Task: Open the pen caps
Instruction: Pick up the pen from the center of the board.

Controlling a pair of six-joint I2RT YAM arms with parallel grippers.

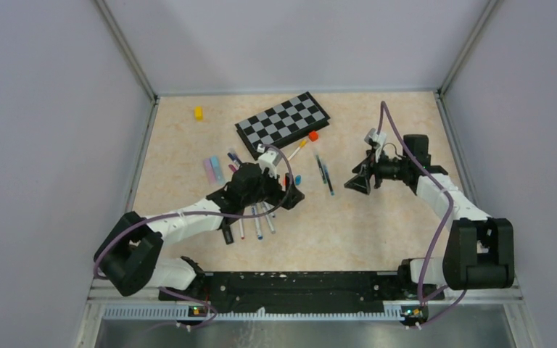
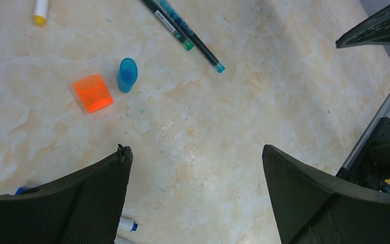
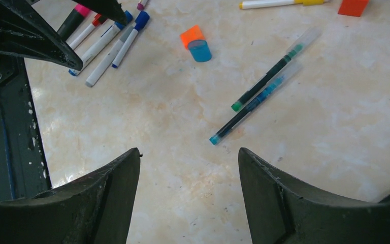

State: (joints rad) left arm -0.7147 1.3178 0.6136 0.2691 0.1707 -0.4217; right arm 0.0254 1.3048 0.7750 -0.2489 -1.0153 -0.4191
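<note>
The right gripper hangs with its jaws apart and nothing between them, above the bare table. The two thin pens lie just to its left, side by side, their long axis running from near to far and a little slanted, with what seem to be clear caps at the far ends. The left gripper, also spread wide and empty, sits low by the white markers further left, so I judge the right arm, stretched leftward, better placed for this pair.

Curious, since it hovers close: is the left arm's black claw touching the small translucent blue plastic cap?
Apart. Left wrist view: bare table lies between the open left gripper and the small blue plastic cap.
</note>
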